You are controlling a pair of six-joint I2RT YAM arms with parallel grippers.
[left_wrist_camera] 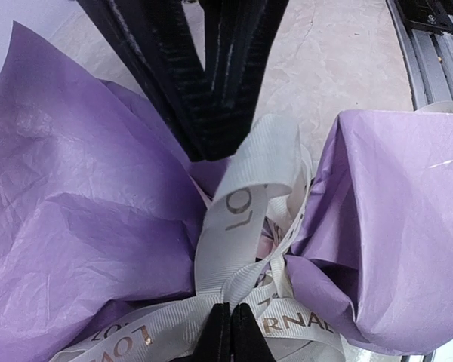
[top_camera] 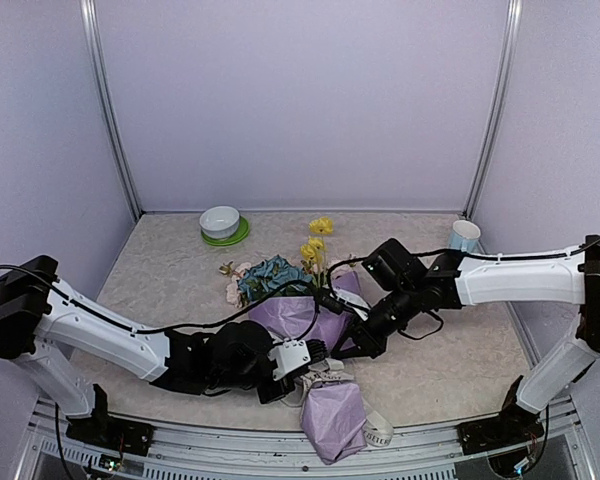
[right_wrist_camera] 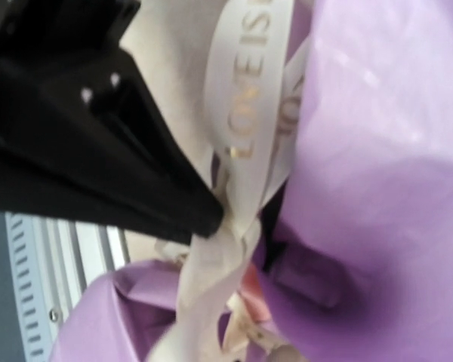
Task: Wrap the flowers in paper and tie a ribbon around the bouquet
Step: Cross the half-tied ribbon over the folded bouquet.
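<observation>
The bouquet lay wrapped near the worktop's front edge, left fingers pinching the ribbon at its waist, right fingers closed and empty just above, seemingly mid-knot, still needing opposite pulls.

- Left arm reaches low across from the left; its gripper has jaws pressed together.
- Right arm stretches in from the right, wrist bent down; its gripper sits close by, jaws closed.

ribbon seemingly around bouquet, bowl behind
</observation>
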